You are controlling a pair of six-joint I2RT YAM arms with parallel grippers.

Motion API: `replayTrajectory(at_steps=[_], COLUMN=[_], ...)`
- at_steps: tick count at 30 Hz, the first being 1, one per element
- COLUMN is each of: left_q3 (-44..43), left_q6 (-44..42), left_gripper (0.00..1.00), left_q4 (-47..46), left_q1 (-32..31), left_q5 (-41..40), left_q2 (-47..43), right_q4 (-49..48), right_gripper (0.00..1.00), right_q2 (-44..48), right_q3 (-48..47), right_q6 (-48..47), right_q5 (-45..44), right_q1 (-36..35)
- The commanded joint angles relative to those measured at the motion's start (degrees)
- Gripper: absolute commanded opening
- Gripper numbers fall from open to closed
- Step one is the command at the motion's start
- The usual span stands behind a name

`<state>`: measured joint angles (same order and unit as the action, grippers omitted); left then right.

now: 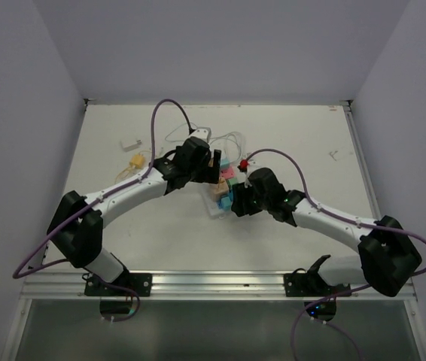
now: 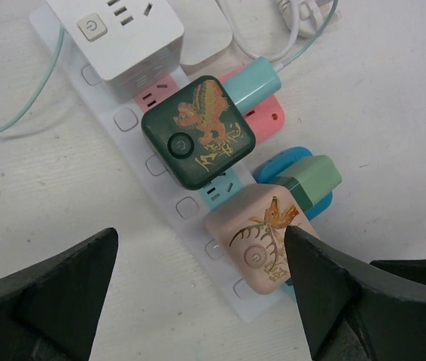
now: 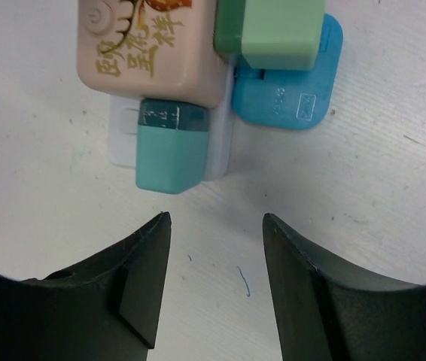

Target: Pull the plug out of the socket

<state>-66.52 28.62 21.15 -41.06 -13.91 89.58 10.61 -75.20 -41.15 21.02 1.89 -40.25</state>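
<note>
While neither held anything, the left gripper (image 2: 198, 235) hung spread wide over the socket (image 2: 126, 120), one finger (image 2: 314, 286) right beside the peach cube plug (image 2: 262, 244). The right gripper (image 3: 217, 219) gaped more narrowly just short of the strip's end, facing a teal connector (image 3: 171, 147) that jutted from that same cube. The socket lay mid-counter (image 1: 311, 143) between the two arms.

Which plug was meant could not be told, though the peach cube looked likeliest. One gripper would best pin the strip flat while the other closed squarely on the cube's sides and drew it straight off its pins, without rocking.

Crowding looked the main trouble. A dark green cube plug (image 2: 198, 131) sat just beside the peach one, and a mint plug (image 2: 311, 180) pressed against its other flank. Beyond these stood a white cube adapter (image 2: 115, 37) and loose cords (image 2: 296, 34).
</note>
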Motion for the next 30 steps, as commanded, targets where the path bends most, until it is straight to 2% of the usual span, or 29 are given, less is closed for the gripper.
replayTrajectory(at_steps=[1, 11, 18, 21, 24, 25, 26, 29, 30], left_q3=[1.22, 3.41, 7.19, 8.33, 9.04, 9.30, 9.57, 10.71, 11.41], left_q6=[4.33, 7.06, 9.43, 10.40, 11.28, 11.80, 12.16, 13.30, 13.74], left_gripper=[0.95, 0.91, 0.88, 0.86, 0.84, 0.84, 0.83, 0.82, 0.81], left_q4=[-3.04, -4.89, -6.64, -7.17, -7.17, -7.26, -7.17, -7.43, -7.78], left_q1=[-0.08, -0.07, -0.08, -0.16, -0.07, -0.07, -0.16, -0.07, -0.16], left_q5=[1.70, 4.68, 5.91, 6.00, 5.65, 5.48, 4.95, 4.25, 4.16], left_q2=[0.85, 3.58, 4.11, 4.72, 5.52, 5.78, 5.87, 6.48, 6.66], right_q4=[-9.10, -16.32, -18.61, -18.79, -18.52, -18.17, -17.47, -15.63, -15.27], right_gripper=[0.56, 0.56, 0.49, 0.42, 0.26, 0.16, 0.11, 0.00, 0.00], right_q2=[1.46, -4.86, -8.12, -9.09, -9.53, -9.44, -9.18, -8.65, -8.13], right_q3=[1.41, -0.51, 0.45, 0.63, 0.89, 0.98, 1.07, 1.33, 1.77], right_q6=[2.97, 4.03, 5.61, 5.35, 5.26, 5.26, 5.35, 5.53, 5.70], right_q5=[-5.74, -10.24, -13.40, -14.19, -14.28, -14.28, -14.28, -14.37, -14.46], right_q1=[-2.20, -7.56, -8.62, -8.79, -8.79, -8.97, -8.97, -9.41, -9.32])
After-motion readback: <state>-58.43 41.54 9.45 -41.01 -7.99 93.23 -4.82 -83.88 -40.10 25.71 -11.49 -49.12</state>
